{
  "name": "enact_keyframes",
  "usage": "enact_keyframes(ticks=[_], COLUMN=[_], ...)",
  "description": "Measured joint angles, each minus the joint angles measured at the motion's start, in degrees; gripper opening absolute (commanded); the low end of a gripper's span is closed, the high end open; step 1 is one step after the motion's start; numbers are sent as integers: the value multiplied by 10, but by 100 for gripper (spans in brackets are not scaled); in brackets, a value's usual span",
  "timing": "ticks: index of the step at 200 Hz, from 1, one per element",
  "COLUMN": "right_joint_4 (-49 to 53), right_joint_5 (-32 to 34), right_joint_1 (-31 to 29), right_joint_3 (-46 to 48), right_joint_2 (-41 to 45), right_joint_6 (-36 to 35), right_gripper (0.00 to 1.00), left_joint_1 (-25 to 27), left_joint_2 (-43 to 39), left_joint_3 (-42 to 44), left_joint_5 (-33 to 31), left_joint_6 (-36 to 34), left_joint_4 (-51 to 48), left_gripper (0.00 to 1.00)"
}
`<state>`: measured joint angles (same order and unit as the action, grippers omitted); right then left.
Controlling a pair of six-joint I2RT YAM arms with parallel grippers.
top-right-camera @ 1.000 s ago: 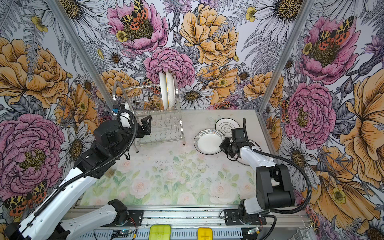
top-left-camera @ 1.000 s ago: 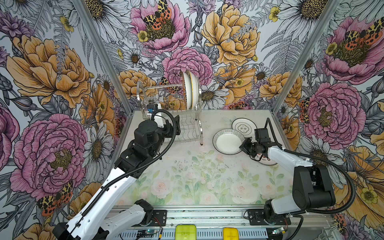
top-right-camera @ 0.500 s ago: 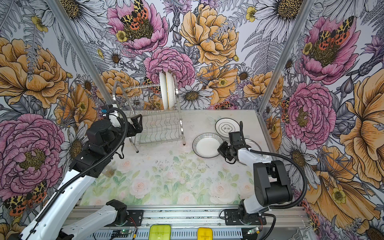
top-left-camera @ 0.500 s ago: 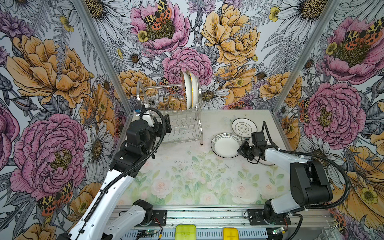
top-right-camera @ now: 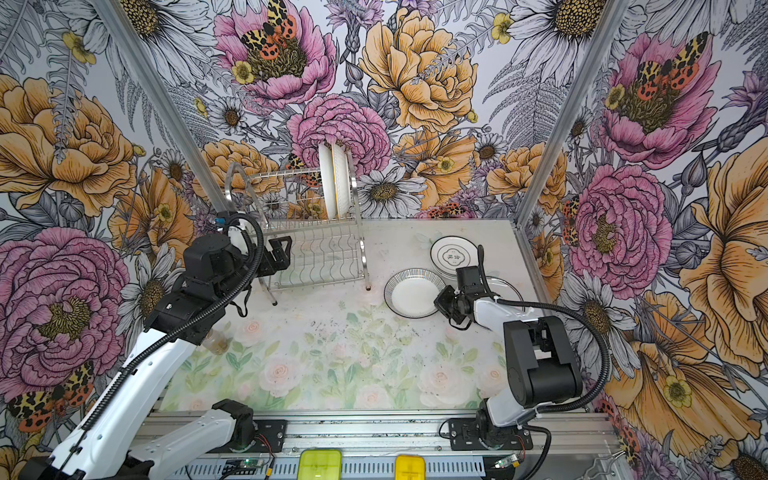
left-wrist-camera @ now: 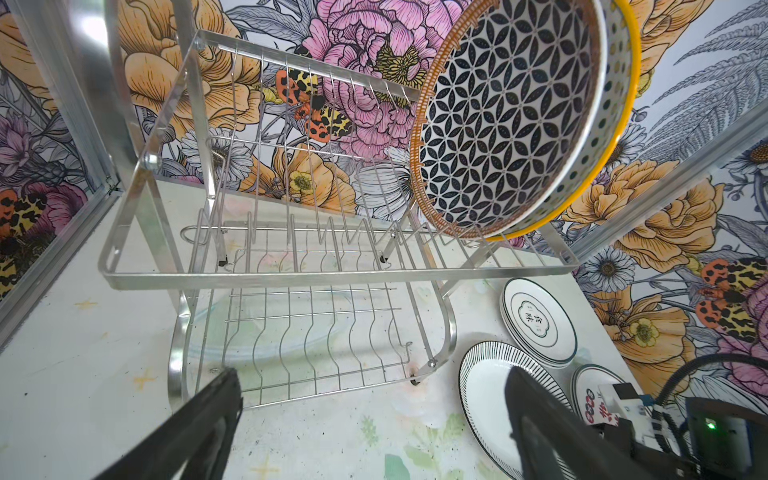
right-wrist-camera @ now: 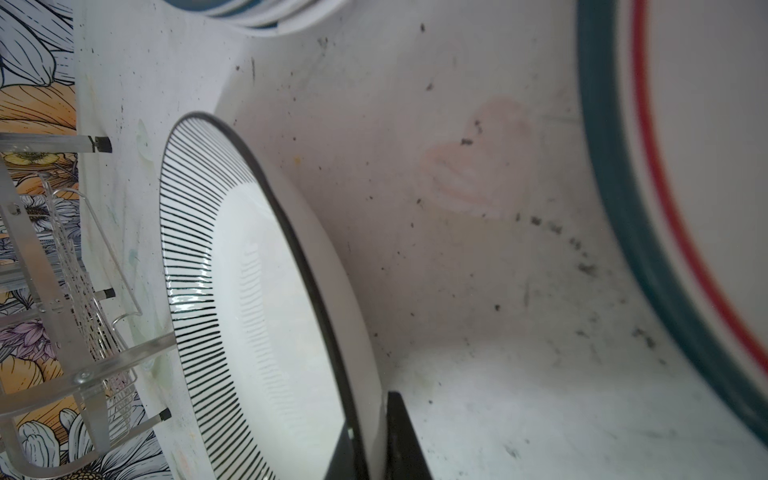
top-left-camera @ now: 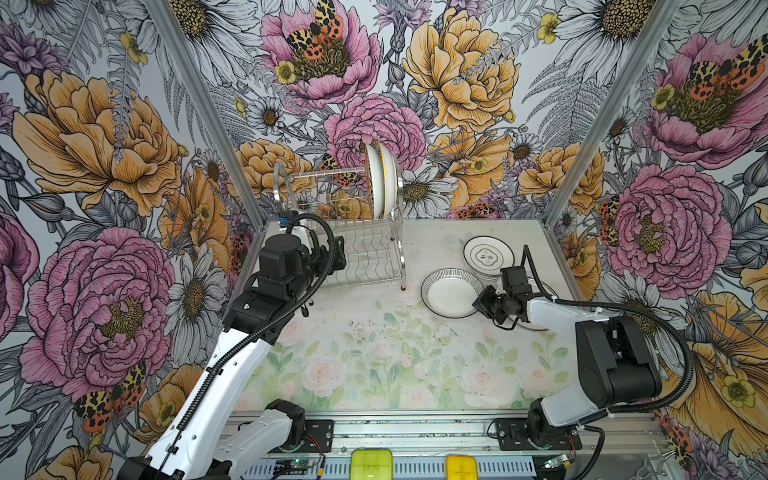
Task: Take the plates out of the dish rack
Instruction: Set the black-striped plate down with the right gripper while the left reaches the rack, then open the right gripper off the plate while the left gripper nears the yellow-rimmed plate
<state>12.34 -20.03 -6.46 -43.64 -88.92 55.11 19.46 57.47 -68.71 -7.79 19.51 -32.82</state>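
Floral-printed table (top-left-camera: 374,353): white round ceramic plate with black radial stripes (top-left-camera: 446,293), rim clamped in the right gripper (top-left-camera: 478,302), had shifted slightly toward the front, apparently being set down near the stack of dark-rimmed white plates (top-left-camera: 488,257). Left gripper (top-right-camera: 279,255), jaws spread and empty, had drifted only slightly beside the shiny steel wire dish rack (top-left-camera: 365,257). Two upright plates (top-left-camera: 380,183) remained on its upper tier, judged next for removal.
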Motion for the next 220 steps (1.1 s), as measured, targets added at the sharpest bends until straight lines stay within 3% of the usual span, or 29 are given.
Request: enact_keyframes(ticks=[27, 49, 97, 129, 161, 196, 220], right_joint_4=[-4, -15, -24, -24, -24, -14, 3], right_joint_5=[-2, -10, -16, -20, -24, -23, -21], right_joint_1=[0, 0, 0, 0, 0, 0, 0], right_joint_3=[0, 0, 5, 11, 11, 13, 15], right_joint_2=[-2, -2, -2, -2, -2, -1, 15], right_joint_6=[1, 5, 14, 15, 15, 7, -9], right_gripper=[12, 26, 40, 55, 62, 94, 99], left_joint_1=[0, 0, 0, 7, 14, 22, 26], left_joint_2=[21, 40, 48, 45, 48, 59, 68], left_joint_3=[-21, -31, -34, -34, -52, -72, -83], left_joint_5=[11, 21, 22, -14, -63, -81, -82], left_joint_6=[1, 1, 12, 35, 62, 72, 67], left_joint_4=[-15, -25, -35, -43, -72, -84, -92], left_gripper=[99, 99, 99, 99, 99, 99, 99])
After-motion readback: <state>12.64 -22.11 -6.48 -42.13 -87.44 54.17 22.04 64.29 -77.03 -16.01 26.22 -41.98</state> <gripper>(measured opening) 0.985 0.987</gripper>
